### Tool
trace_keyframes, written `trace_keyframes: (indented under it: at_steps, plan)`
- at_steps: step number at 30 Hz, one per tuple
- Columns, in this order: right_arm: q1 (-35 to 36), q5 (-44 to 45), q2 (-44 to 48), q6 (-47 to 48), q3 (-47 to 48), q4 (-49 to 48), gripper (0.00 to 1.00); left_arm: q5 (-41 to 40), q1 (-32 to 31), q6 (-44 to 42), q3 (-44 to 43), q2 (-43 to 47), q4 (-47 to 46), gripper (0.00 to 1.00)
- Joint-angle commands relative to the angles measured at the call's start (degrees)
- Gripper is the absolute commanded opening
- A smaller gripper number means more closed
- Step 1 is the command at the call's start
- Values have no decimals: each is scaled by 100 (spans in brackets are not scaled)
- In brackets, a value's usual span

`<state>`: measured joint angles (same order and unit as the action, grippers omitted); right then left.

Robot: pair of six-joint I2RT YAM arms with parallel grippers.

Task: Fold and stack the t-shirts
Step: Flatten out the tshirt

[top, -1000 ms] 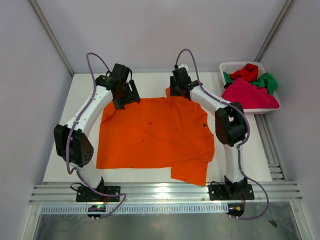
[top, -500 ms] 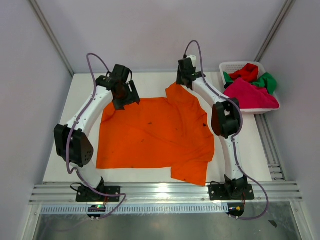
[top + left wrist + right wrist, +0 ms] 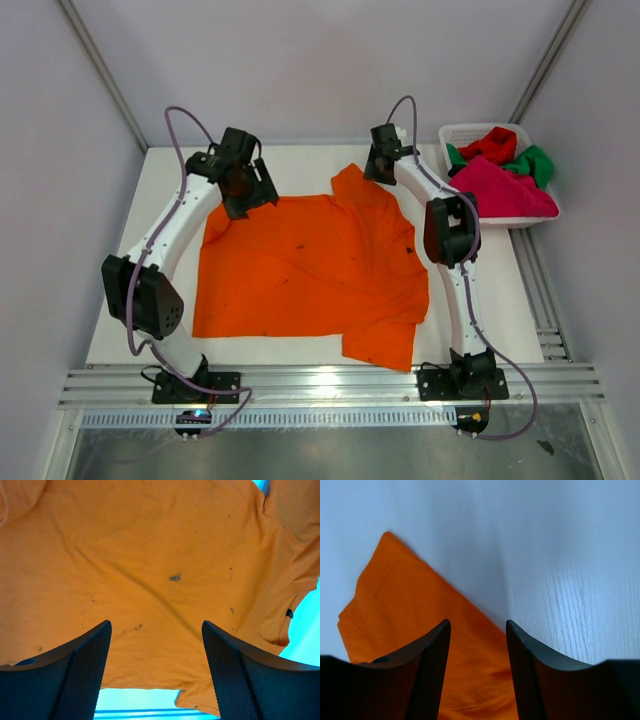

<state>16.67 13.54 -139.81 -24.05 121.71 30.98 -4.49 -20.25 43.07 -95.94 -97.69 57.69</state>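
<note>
Even, bright light is falling from overhead in the top view, leaving only faint shadows under the arms [image 3: 180, 215], while the metal rail [image 3: 330, 380] at 6 o'clock is glaring white. The left wrist view is tinting the table [image 3: 306, 637] cyan at 4 o'clock and washing the orange t-shirt [image 3: 150, 555] pale. In the right wrist view a soft grey shadow is running down from 12 o'clock, and a sheen is glowing at 3 o'clock.

Bright orange t-shirt [image 3: 310, 270], dark specks
</note>
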Motion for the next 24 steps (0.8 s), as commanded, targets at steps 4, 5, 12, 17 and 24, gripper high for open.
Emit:
trace_keyframes:
  at_steps: [4, 5, 12, 17, 24]
  plan:
    - [-67, -712, -46, -416, 292, 22, 53, -61, -23, 149, 49, 285, -39, 76]
    - [-67, -756, -73, -407, 292, -4, 53, -61, -14, 149, 49, 286, -30, 75]
    - [-67, -950, -117, -407, 187, 13, 53, -140, -23, 184, 75, 373, 67, 75]
    - [-67, -941, -143, -381, 98, -84, 53, -210, -14, 193, 111, 452, 163, 75]
    - [-172, -1073, -327, -644, 195, 57, 53, -193, -23, 219, 155, 461, 269, 75]
